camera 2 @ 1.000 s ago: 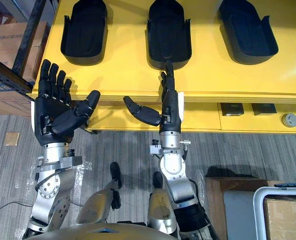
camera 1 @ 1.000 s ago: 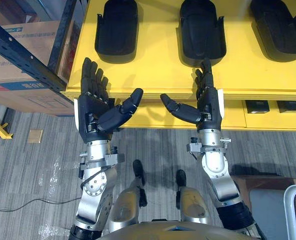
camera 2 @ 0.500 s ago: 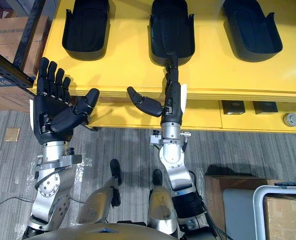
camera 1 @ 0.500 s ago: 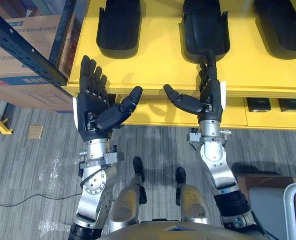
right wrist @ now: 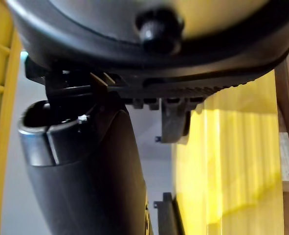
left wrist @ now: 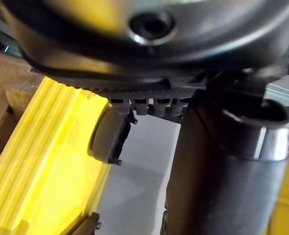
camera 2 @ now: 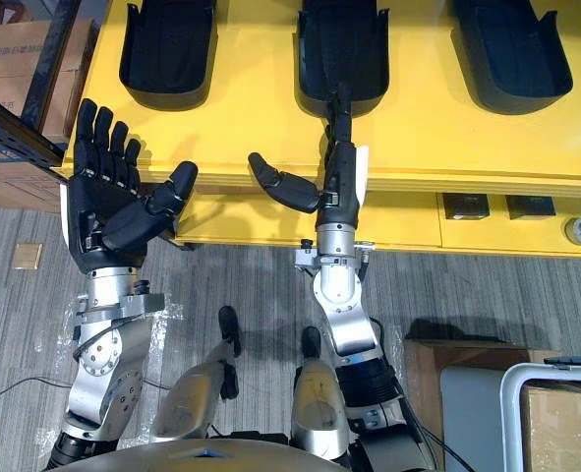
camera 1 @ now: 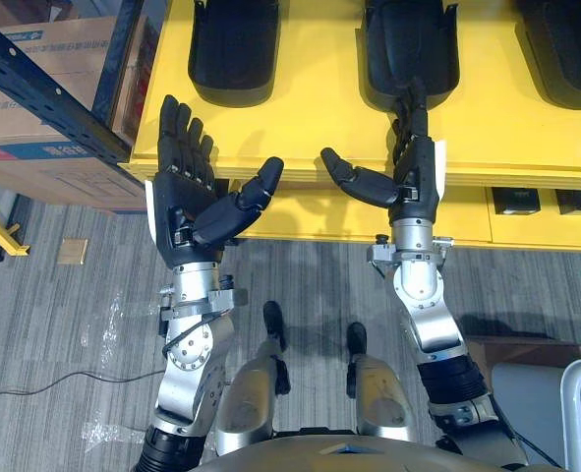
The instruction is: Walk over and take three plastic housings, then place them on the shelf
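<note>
Both hands empty. Left hand (camera 1: 187, 202) is spread wide, thumb out, palm showing, at the front edge of the yellow shelf (camera 1: 319, 118) near its left corner. Right hand (camera 1: 410, 182) has fingers straight, thumb splayed, tips at the near end of the middle housing (camera 1: 411, 44); can't tell if they touch. 3 housings sit in a row on the shelf: left housing (camera 1: 233, 49), middle, right housing (camera 1: 568, 44).

Three black plastic housings lie in a row on the yellow shelf (camera 1: 310, 128): the left housing (camera 1: 233, 49) at eleven o'clock, the middle housing (camera 1: 411, 44) at one, the right housing (camera 1: 565, 49) at two. The left hand (camera 1: 187, 202), at eleven o'clock, is spread and empty at the shelf's front edge. The right hand (camera 1: 413, 177) points straight fingers at the middle housing's near end; contact is unclear. A cardboard box (camera 1: 44, 88) sits at ten o'clock.
</note>
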Tool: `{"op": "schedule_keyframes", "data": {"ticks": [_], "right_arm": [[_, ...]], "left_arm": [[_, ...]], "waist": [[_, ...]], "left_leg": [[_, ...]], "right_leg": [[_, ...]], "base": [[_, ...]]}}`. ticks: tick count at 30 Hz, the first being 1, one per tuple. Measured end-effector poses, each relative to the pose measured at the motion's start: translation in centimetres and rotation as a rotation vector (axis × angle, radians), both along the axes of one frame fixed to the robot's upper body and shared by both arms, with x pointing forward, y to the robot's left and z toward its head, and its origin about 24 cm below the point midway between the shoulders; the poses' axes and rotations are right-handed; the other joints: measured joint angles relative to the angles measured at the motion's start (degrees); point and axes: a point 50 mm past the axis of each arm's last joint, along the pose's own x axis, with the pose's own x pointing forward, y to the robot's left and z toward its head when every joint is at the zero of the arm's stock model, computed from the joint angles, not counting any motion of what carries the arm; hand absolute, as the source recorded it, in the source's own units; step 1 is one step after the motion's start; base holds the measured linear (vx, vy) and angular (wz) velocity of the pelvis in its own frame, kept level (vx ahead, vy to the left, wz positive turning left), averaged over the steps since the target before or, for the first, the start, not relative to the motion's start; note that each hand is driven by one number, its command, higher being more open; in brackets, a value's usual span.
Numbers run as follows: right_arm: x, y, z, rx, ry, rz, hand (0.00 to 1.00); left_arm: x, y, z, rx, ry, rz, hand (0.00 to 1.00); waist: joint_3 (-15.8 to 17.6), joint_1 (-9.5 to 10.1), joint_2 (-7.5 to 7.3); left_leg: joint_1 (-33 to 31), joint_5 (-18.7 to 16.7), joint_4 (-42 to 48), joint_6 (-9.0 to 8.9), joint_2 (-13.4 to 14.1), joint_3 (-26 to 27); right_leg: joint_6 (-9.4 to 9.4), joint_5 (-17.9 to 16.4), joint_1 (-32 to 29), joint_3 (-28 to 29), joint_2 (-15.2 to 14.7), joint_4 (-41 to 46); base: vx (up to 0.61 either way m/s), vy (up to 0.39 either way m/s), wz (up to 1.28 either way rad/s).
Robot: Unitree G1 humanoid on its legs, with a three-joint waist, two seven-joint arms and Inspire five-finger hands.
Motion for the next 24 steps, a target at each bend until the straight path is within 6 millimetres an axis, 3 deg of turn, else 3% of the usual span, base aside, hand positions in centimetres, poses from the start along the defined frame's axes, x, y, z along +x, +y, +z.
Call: {"op": "schedule_keyframes", "data": {"ticks": [7,17,24], "right_arm": [[1.0,0.0,0.2,-0.042,-0.008,-0.018,1.0],[0.9,0.0,0.6,-0.038,-0.026,-0.015,1.0],[-3.2,-0.3,-1.1,-0.004,-0.004,0.011,1.0]], "left_arm": [[0.1,0.0,-0.1,0.005,0.004,-0.004,1.0],[0.1,0.0,-0.2,0.011,0.005,-0.009,1.0],[0.1,-0.2,-0.2,0.018,0.003,-0.027,1.0]], "waist": [[0.27,0.07,0.18],[1.05,0.07,0.23],[0.97,0.23,0.15]], "left_leg": [[-0.02,0.23,-0.17,-0.05,0.03,-0.3],[-0.12,0.26,-0.17,-0.08,0.05,-0.19],[1.18,0.02,0.0,0.11,0.14,1.69]], "right_leg": [[-0.22,-0.34,-0.03,-0.46,-0.02,0.52],[-0.41,-0.46,-0.02,-0.47,-0.02,0.38],[0.18,-0.07,0.75,0.81,0.02,-0.25]], "base": [[0.01,-0.009,0.02],[0.0,0.0,0.0],[0.01,-0.005,-0.09]]}}
